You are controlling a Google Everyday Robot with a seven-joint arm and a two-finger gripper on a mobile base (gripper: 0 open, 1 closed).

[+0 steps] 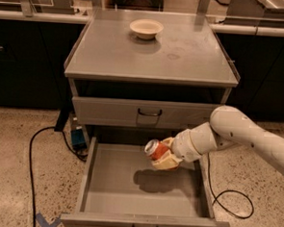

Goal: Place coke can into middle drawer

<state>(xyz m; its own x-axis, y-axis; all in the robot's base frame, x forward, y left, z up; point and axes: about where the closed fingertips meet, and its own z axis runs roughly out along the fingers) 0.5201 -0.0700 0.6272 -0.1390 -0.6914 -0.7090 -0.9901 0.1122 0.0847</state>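
Above middle drawer (pixel 92 180): gripper (pixel 162 156) grips tilted coke can (pixel 155 148).

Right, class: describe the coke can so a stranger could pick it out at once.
Start at the grey cabinet, then drop to its open middle drawer. Above it, the gripper holds the coke can, tilted. It is the only red thing; the cream bowl sits on the cabinet top.

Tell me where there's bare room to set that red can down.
The middle drawer has bare floor along its left wall and front; its right rear is crowded, where the claw holds the coke can above it. The cabinet top is free in front of the bowl.
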